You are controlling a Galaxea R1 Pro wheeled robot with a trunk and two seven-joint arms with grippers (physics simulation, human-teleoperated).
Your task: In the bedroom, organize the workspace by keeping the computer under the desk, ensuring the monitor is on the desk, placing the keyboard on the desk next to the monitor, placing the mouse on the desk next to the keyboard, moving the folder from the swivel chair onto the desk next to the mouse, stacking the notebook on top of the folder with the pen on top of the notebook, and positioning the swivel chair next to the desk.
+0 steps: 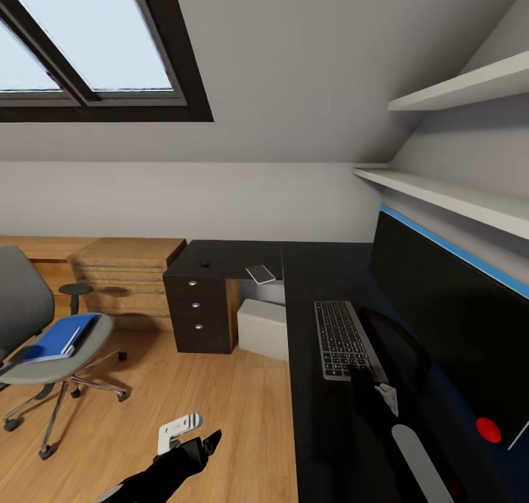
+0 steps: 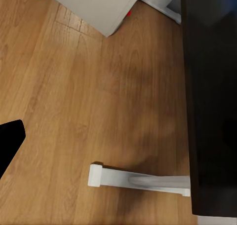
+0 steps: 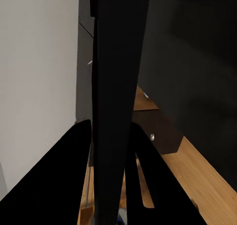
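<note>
- The monitor [image 1: 448,319] stands along the right side of the tabletop [image 1: 323,444], with its screen facing the keyboard [image 1: 342,337]
- The right claw [image 3: 111,129] is clenched on the keyboard: the right wrist view shows one finger on each side of the thin keyboard
- Step in hand, as judged: setting the keyboard in its place on the tabletop
- The keyboard is just in front of the screen but still held in the right claw, so that item is not yet settled
- The computer [image 1: 263,328] sits on the floor under the tabletop, beside the drawer unit [image 1: 198,312]
- The mouse [image 1: 205,264] lies on the far corner of the tabletop, well apart from the keyboard
- The folder [image 1: 59,335] lies on the seat of the swivel chair [image 1: 29,304], which stands away from the tabletop
- The left claw [image 1: 192,435] hangs over the wooden floor [image 2: 74,87]; whether it is released or clenched cannot be told
- Next move, as judged: release the keyboard only when it rests flat, then withdraw the arm without sweeping it, and go for the mouse
</note>
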